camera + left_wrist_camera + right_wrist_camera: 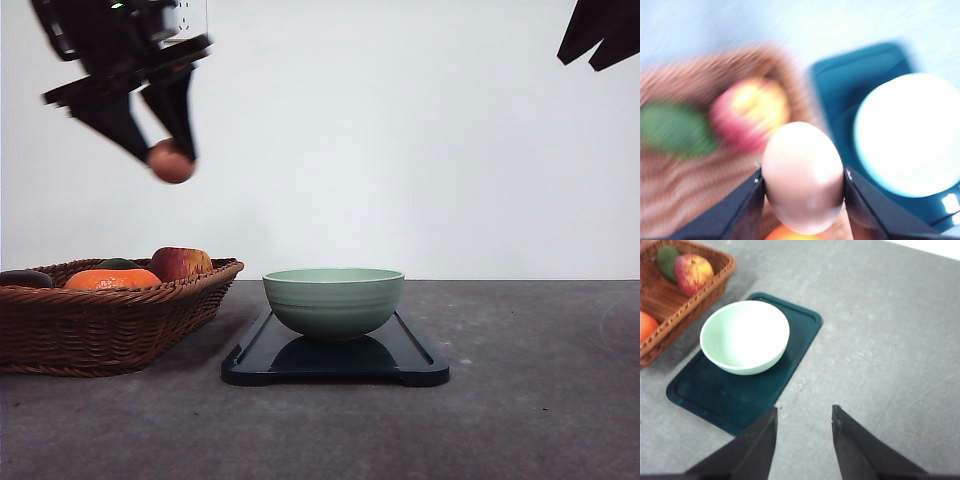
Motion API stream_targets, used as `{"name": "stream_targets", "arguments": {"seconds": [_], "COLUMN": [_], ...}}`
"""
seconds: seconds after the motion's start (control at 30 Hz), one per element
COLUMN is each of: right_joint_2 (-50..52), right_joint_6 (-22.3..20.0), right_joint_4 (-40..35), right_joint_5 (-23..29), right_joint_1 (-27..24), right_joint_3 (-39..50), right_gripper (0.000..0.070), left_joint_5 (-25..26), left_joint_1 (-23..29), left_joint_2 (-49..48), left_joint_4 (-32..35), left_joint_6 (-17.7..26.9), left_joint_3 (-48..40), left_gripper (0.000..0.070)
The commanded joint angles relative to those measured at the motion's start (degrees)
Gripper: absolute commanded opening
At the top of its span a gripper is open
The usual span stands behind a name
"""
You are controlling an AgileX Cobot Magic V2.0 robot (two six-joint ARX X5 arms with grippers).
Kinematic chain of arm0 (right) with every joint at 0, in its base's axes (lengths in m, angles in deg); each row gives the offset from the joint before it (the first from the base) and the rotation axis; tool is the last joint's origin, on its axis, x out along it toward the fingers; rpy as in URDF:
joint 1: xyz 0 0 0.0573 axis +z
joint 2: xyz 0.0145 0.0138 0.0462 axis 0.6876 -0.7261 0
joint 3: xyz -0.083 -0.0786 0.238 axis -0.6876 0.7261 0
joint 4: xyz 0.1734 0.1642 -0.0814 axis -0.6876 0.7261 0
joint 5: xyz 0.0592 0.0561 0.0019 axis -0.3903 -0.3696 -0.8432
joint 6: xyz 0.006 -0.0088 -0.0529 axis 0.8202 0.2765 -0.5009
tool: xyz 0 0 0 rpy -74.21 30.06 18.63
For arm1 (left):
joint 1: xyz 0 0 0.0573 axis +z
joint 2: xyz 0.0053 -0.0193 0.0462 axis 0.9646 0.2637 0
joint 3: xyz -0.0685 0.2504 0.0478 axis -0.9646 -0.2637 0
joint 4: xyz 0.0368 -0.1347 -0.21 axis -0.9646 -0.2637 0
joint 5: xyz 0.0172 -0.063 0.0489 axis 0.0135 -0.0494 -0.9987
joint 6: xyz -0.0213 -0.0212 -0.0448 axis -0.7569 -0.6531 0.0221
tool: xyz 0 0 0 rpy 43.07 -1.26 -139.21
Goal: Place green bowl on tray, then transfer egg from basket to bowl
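Note:
The green bowl [333, 299] stands upright on the dark tray [412, 362] in the middle of the table; both appear too in the right wrist view, bowl [745, 336] on tray [795, 347]. My left gripper [166, 155] hangs high above the wicker basket [110, 325], shut on a brownish egg [171, 162]. In the blurred left wrist view the egg [803, 176] sits between the two fingers [742, 207], with the basket [687, 170] and bowl [910, 135] below. My right gripper [802, 422] is open, raised at the upper right [600, 35], empty.
The basket holds a red-yellow apple [181, 263], an orange fruit [112, 279], a green item [118, 264] and a dark one [25, 278] at its left edge. Bare grey tabletop [540, 390] lies right of the tray and in front.

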Motion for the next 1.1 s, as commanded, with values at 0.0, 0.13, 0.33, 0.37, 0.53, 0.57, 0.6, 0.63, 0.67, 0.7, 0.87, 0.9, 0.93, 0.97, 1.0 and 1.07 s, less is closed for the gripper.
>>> {"name": "stream_targets", "arguments": {"seconds": [0.0,0.13,0.33,0.37,0.53,0.57,0.6,0.63,0.67,0.7,0.87,0.9,0.93,0.97,1.0,1.07], "right_joint_2": [0.36,1.43,1.94,1.94,1.94,1.94,1.94,1.94,1.94,1.94,1.94,1.94,1.94,1.96,1.97,1.99], "right_joint_6": [0.46,0.48,0.5,0.5,0.5,0.52,0.53,0.55,0.6,0.65,0.72,0.79,0.9,0.98,1.06,1.1], "right_joint_4": [-0.85,-0.84,-0.71,-0.67,-0.6,-0.6,-0.61,-0.63,-0.63,-0.63,-0.61,-0.6,-0.6,-0.59,-0.59,-0.6], "right_joint_5": [-0.09,-0.06,0.0,0.0,0.0,0.0,0.0,0.0,0.0,0.0,0.0,-0.01,-0.04,-0.07,-0.09,-0.07], "right_joint_1": [0.33,0.33,0.33,0.33,0.33,0.33,0.33,0.33,0.33,0.33,0.33,0.33,0.33,0.33,0.33,0.33], "right_joint_3": [-0.28,-0.28,-0.28,-0.28,-0.28,-0.28,-0.28,-0.28,-0.28,-0.28,-0.28,-0.28,-0.28,-0.28,-0.28,-0.28], "right_gripper": [0.0211,0.0211,0.0211,0.0211,0.0211,0.0211,0.0211,0.0211,0.0211,0.0211,0.0211,0.0211,0.0211,0.0211,0.0211,0.0211], "left_joint_5": [0.44,0.44,0.4,0.35,-0.29,-0.53,-0.66,-0.72,-0.79,-0.87,-1.63,-1.84,-2.01,-2.15,-2.37,-2.7], "left_joint_1": [-1.68,-5.71,-10.2,-10.68,-12.9,-13.25,-13.54,-13.79,-14.04,-14.28,-14.86,-14.87,-14.88,-14.92,-14.96,-15.01], "left_joint_2": [1.11,1.87,3.96,4.59,8.09,8.7,9.32,9.93,10.5,11.1,14.13,14.73,15.3,15.84,16.37,17.34], "left_joint_4": [1.25,5.0,9.69,10.06,12.78,13.75,14.73,15.7,16.46,17.13,19.09,19.44,19.81,20.15,20.51,21.26], "left_joint_6": [0.73,0.54,-0.7,-0.73,-0.7,-0.68,-0.69,-0.7,-0.68,-0.68,-0.66,-0.66,-0.68,-0.66,-0.66,-0.66], "left_joint_3": [1.29,1.29,1.29,1.29,1.29,1.29,1.3,1.31,1.31,1.31,1.31,1.31,1.31,1.31,1.31,1.31], "left_gripper": [0.0241,0.0242,0.0258,0.0271,0.0275,0.0275,0.0274,0.0274,0.0274,0.0274,0.0274,0.0274,0.0274,0.0274,0.0274,0.0274]}}
